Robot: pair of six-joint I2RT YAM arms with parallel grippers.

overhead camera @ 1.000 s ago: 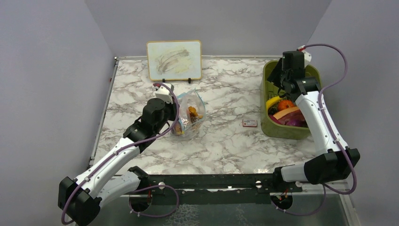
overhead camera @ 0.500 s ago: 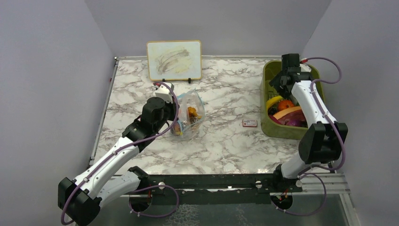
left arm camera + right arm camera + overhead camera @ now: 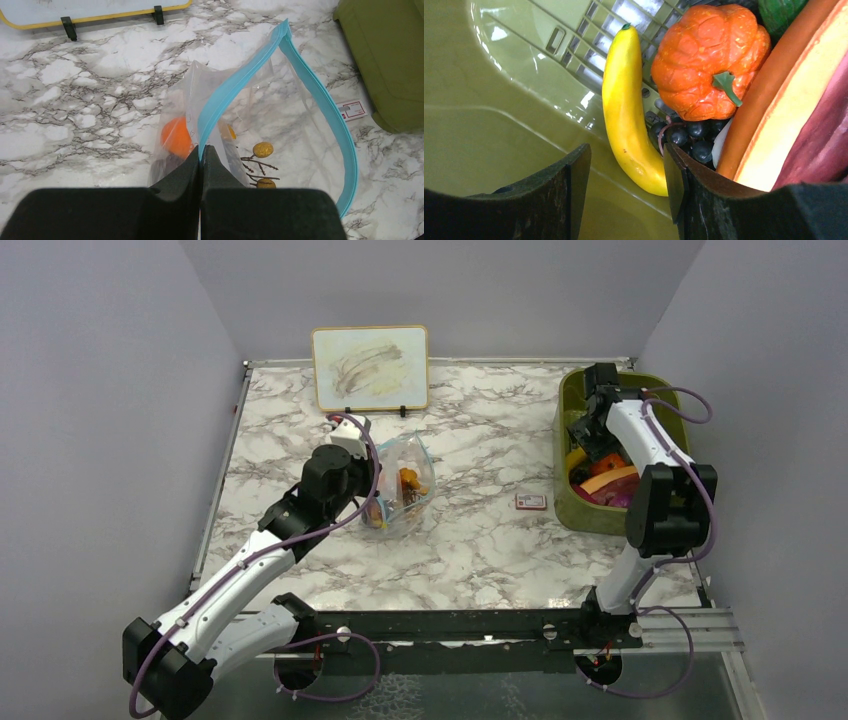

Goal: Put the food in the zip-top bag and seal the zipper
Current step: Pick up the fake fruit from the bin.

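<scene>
The left end effector (image 3: 201,155) is clenched on the one zipper (image 3: 240,82) of the one zip-top bag (image 3: 280,125). The right end effector (image 3: 625,155) is released, and just ahead of it lie one banana (image 3: 626,110) and one orange pumpkin (image 3: 704,55).

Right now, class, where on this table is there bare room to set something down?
The table is bare between the bag and the card, and along its near edge by the rail. The bin's near half is crowded with toy food.

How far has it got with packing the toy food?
Done: an orange piece lies inside the bag. In hand: the left gripper pinches the open zipper, the right gripper hangs open over the banana in the bin. Left: banana, pumpkin and more to bag, then sealing.
</scene>
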